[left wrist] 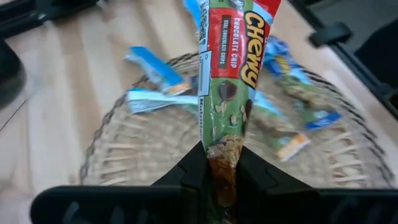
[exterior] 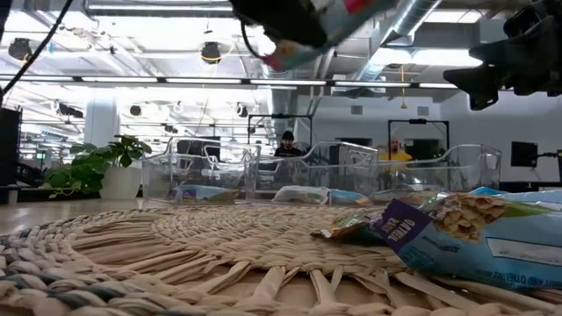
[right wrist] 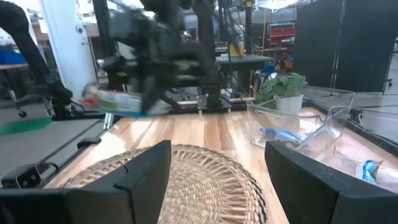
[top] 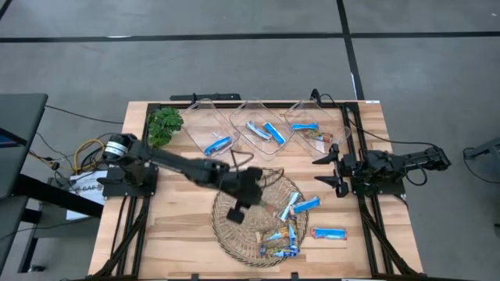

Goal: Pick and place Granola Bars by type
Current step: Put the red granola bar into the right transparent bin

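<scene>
My left gripper [top: 252,193] hangs over the round wicker tray [top: 234,234] and is shut on a green-and-red granola bar [left wrist: 230,74]. The bar also shows in the right wrist view [right wrist: 118,101]. Several blue and light blue bars [top: 301,206] lie flat on the tray's right part, and one blue bar [top: 328,232] lies on the table beside it. My right gripper [right wrist: 217,174] is open and empty at the table's right side [top: 332,168], pointing toward the tray. My left gripper pinches one end of the green-and-red bar [left wrist: 222,163] between its two fingers. The rest of the bar sticks out ahead of the fingers, along them. The bar is lifted clear above the wicker tray, roughly level as the right wrist view shows it [right wrist: 118,101].
Three clear plastic bins [top: 262,117] stand in a row along the table's far edge. The left one [top: 219,144] and the middle one [top: 266,133] hold blue bars, and the right one [top: 316,134] holds a blue and a brownish bar. A potted plant [top: 166,125] stands at the far left.
</scene>
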Action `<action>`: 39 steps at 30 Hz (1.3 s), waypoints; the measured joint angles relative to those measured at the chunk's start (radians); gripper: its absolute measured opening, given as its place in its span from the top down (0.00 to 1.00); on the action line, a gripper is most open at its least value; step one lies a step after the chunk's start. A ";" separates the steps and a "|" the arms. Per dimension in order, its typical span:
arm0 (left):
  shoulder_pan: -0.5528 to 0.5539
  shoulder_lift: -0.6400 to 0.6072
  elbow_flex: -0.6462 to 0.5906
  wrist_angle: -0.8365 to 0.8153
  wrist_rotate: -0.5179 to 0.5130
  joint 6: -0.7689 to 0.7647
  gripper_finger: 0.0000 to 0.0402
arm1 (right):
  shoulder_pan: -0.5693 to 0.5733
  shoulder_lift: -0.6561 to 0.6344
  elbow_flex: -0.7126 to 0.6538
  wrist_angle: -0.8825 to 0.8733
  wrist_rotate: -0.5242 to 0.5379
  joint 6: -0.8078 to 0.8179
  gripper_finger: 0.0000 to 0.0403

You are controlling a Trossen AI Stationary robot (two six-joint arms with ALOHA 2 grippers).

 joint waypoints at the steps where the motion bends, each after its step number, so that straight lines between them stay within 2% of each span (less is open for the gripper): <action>1: 0.025 0.000 0.000 0.007 0.009 0.001 0.90 | 0.000 0.000 0.000 0.006 0.000 0.017 0.37; 6: 0.157 0.000 0.000 0.127 0.024 -0.007 0.90 | -0.003 0.001 0.001 0.067 0.005 0.127 0.37; 11: 0.277 0.000 0.000 0.296 0.113 -0.051 0.90 | -0.012 0.000 0.002 0.189 0.001 0.135 0.37; 14: 0.325 0.008 0.000 0.358 0.131 -0.116 0.90 | -0.013 0.001 0.002 0.232 0.001 0.065 0.37; 16: 0.345 0.011 -0.001 0.385 0.136 -0.158 0.90 | -0.016 0.001 0.002 0.264 0.022 0.011 0.37; 21: 0.346 0.011 -0.001 0.523 0.128 -0.199 0.90 | -0.046 0.006 0.002 0.288 0.192 -0.007 0.37; 25: 0.340 0.010 -0.001 0.614 0.113 -0.216 0.90 | -0.083 0.054 0.001 0.356 0.216 -0.012 0.37; 30: 0.327 0.010 -0.001 0.620 0.088 -0.223 0.90 | -0.125 0.172 0.036 0.415 0.211 -0.005 0.37; 39: 0.312 0.010 -0.001 0.619 0.038 -0.224 0.90 | -0.135 0.549 0.218 0.552 0.205 -0.075 0.37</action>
